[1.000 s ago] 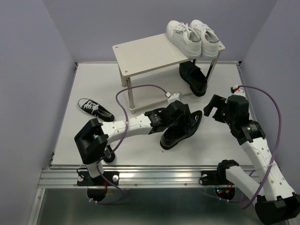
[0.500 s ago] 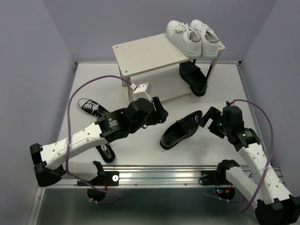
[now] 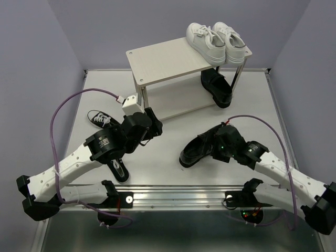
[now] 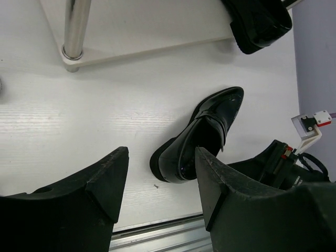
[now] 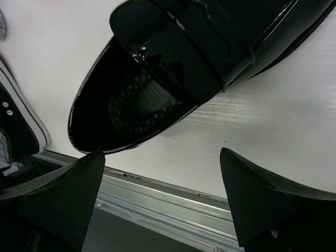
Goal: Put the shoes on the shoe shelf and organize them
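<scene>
Left arm has swung off to the left, away from the loafer (image 3: 195, 152), and the right arm has come in low over it. The loafer lies on the table (image 3: 173, 173) near-centre, toe pointing far-right, well apart from the shelf (image 3: 163, 60). Right gripper (image 5: 160, 156) has its jaws wide apart over the heel end, holding nothing. Left gripper (image 4: 161, 157) has its jaws apart and is empty. Step in hand: right arm picking up the loafer. Next move probably calls for lowering, closing on the heel rim, then carrying it beside its mate (image 3: 218, 86) under the shelf's right end.
</scene>
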